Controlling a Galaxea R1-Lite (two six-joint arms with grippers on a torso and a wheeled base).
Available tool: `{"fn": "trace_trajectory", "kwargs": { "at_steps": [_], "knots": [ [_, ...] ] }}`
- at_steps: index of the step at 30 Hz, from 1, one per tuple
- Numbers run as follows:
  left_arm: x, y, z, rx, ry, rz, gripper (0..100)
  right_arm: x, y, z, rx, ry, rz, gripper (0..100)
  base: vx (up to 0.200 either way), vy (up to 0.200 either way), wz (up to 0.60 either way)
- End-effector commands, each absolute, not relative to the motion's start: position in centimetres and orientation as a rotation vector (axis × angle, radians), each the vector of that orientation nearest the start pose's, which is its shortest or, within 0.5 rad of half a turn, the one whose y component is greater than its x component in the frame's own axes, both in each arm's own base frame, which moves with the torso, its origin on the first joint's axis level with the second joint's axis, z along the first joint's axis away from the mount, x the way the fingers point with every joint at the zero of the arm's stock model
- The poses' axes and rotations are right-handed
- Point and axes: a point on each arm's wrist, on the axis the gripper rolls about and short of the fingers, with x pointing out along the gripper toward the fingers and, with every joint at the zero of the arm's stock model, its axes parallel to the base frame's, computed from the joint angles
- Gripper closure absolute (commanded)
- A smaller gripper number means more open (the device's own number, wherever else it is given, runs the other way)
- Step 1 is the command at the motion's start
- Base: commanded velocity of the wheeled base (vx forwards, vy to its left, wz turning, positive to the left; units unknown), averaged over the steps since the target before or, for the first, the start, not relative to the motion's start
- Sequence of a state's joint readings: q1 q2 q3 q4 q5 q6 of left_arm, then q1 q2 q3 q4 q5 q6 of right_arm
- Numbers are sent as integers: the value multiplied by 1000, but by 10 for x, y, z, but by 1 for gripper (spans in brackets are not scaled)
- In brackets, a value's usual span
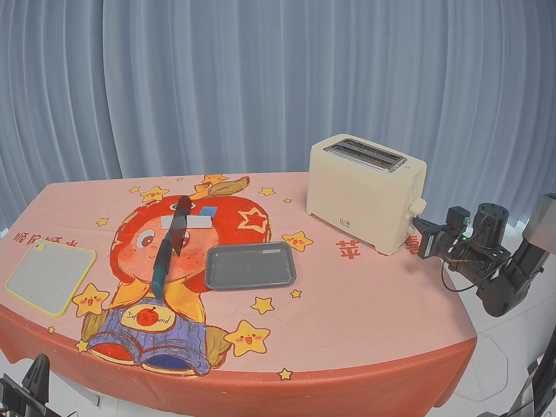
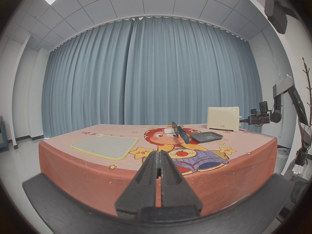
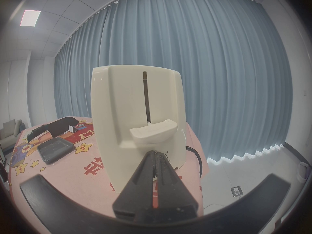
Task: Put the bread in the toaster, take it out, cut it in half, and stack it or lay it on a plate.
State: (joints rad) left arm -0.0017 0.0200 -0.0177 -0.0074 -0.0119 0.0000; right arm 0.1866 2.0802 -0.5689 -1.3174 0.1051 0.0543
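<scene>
A cream toaster [image 1: 362,192] stands on the cartoon-printed tabletop [image 1: 359,308], its 2 slots [image 1: 365,154] facing up. The right claw [image 3: 155,155], fingers pressed together and holding nothing, sits at the toaster's end face, its tip just under the lever [image 3: 153,131]. The lever rests near the bottom of its track, so the bread is judged to be down inside the slots, hidden from the cameras.

The left claw [image 2: 159,155], also closed and empty, hangs well apart from the toaster, off the tabletop's near edge on the robot's left. A grey tray [image 1: 250,265] lies near the toaster on that side. Beyond the tray a teal-handled knife [image 1: 168,250] leans on a small white block, and a yellow-rimmed cutting board [image 1: 49,276] lies farthest from the toaster.

Toasted bread is likely to be light, stiff at the crust, brittle and crumbly. The safest hold is probably across its 2 flat faces at the upper edge that clears the slot, with a gentle squeeze so it does not crack. The toaster looks light enough to slide on the cloth, so a push on the lever is best kept straight along its track.
</scene>
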Motion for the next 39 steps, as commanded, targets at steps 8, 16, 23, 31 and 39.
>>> {"fn": "trace_trajectory", "kwargs": {
  "at_steps": [8,16,23,31,39],
  "knots": [
    [-21,0,77,0,12,-14,100,327,64,73,45,197,287,100,0,0,0],
    [-21,0,77,0,12,-14,100,328,64,73,47,197,287,100,0,0,0],
    [-21,0,77,0,12,-14,100,329,64,68,45,211,283,100,0,0,0],
    [-21,0,77,0,12,-14,100,326,65,66,40,204,290,100,0,0,0],
    [-21,0,77,0,12,-14,100,320,68,63,35,222,301,100,0,0,0]
  ]
}}
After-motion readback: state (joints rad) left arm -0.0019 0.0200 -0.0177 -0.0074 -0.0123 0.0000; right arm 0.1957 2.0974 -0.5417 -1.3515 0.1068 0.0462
